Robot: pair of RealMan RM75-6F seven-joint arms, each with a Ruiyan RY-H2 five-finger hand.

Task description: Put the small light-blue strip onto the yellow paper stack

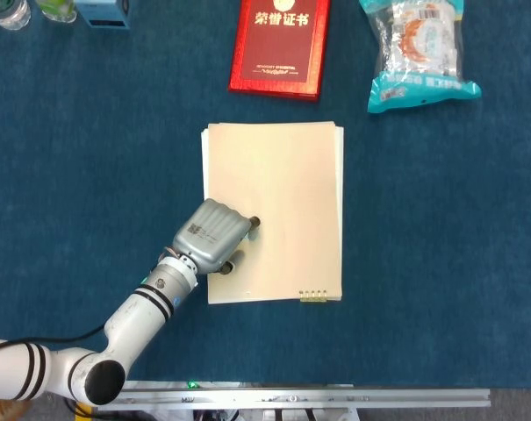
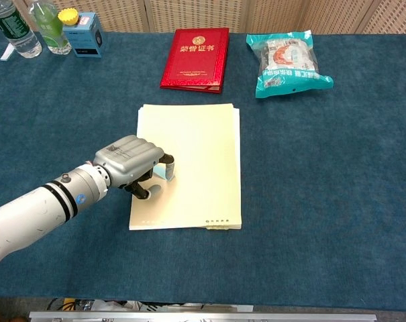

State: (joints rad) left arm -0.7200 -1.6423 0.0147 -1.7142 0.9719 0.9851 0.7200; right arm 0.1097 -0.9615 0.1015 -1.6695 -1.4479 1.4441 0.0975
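Left hand (image 2: 132, 163) pinches the strip (image 2: 168, 172) down on the stack (image 2: 203, 154); placing step, next the fingers need releasing.

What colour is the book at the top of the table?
The book is red with gold writing on its cover. The chest view shows it best.

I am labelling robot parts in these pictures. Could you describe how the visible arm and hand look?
Only the left arm shows. Its left hand has a grey metallic shell with a small printed label on the back and light grey fingertips. The arm is glossy white, with black rings and a small blue mark near the wrist. A thin dark cable trails beside it in the head view.
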